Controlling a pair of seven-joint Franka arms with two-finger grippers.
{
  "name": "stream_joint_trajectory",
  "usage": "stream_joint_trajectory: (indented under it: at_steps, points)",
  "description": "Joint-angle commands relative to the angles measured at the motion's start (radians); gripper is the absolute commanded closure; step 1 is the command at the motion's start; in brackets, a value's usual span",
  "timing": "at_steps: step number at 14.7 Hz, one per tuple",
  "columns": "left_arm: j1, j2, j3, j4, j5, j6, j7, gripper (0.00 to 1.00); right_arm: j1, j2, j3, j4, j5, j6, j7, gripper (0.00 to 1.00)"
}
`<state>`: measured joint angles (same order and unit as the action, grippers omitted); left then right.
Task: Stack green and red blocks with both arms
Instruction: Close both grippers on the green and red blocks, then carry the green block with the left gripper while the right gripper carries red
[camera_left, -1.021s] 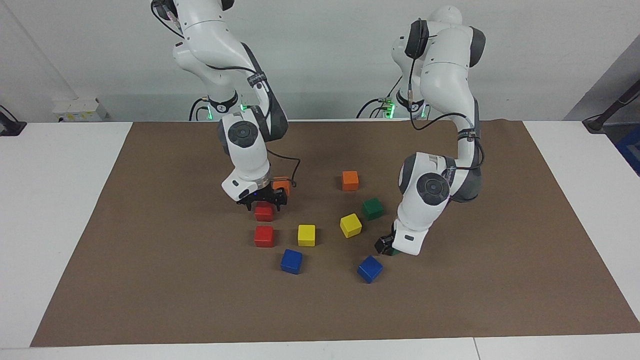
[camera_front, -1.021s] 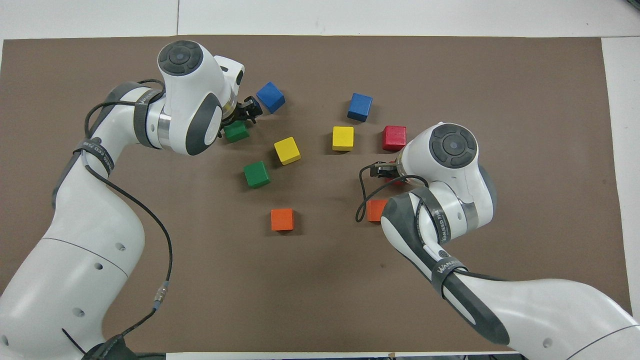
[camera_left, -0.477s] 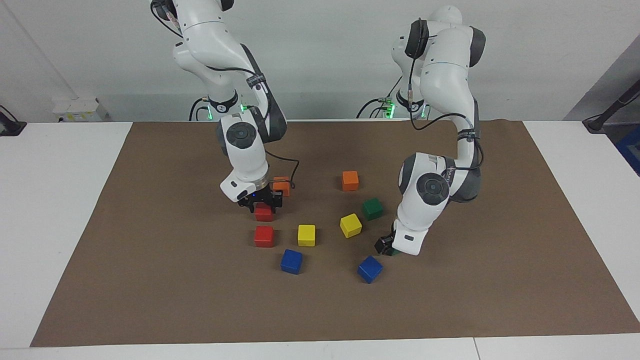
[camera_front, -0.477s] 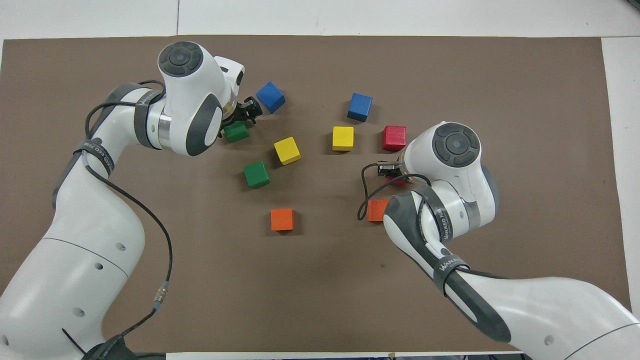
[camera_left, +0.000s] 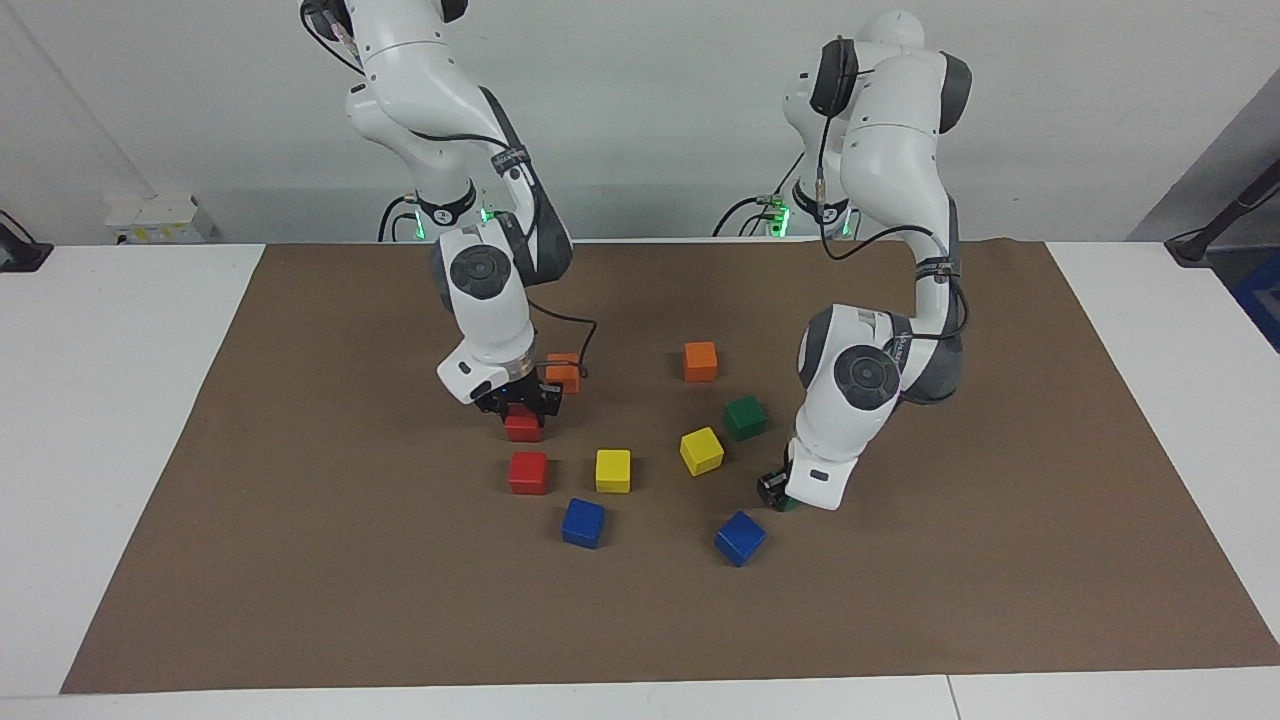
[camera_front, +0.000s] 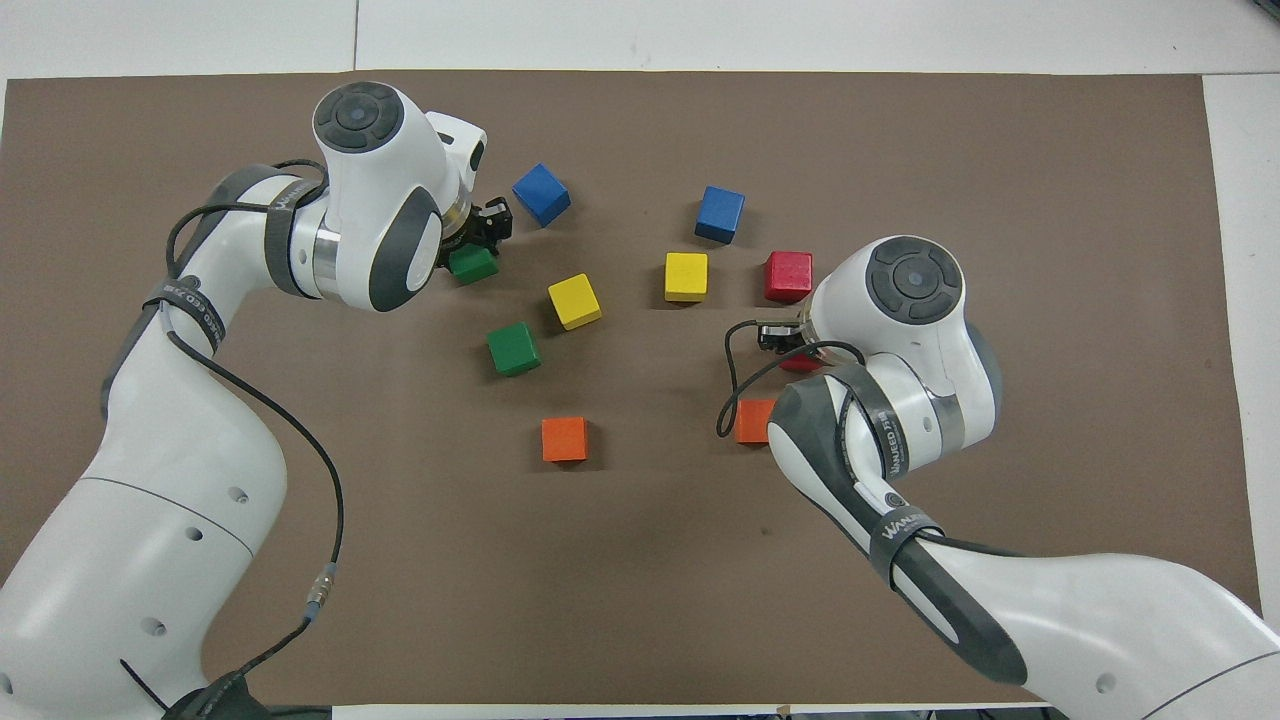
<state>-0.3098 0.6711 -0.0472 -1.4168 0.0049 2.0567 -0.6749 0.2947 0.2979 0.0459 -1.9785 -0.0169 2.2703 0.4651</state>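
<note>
I get two views. One camera sits high across the table and faces me back at both arms, taking in the whole brown mat and the wall. The other hangs above the arms' own end, looking forward and steeply down, closer in. Both share the mat and the scattered cubes, half a turn apart.

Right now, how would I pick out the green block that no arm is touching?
Start at the brown mat and find the left arm's pincer, low over one green block. The free green block sits nearer the robots, beside a yellow block. It is the only green cube fully uncovered.
</note>
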Motion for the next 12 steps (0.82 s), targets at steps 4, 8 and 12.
stream_joint_trajectory:
  at_steps: [4, 8, 12]
  points:
    - [0.043, -0.151, 0.01, -0.042, 0.021, -0.165, 0.133, 1.0, -0.095, -0.043, 0.006, 0.142, 0.009, -0.178, -0.092, 1.0]
    - [0.152, -0.307, 0.012, -0.216, 0.02, -0.211, 0.427, 1.0, -0.218, -0.095, 0.006, 0.139, 0.009, -0.207, -0.346, 1.0]
    - [0.247, -0.357, 0.013, -0.292, 0.02, -0.196, 0.654, 1.0, -0.316, -0.143, 0.003, 0.096, 0.009, -0.244, -0.471, 1.0]
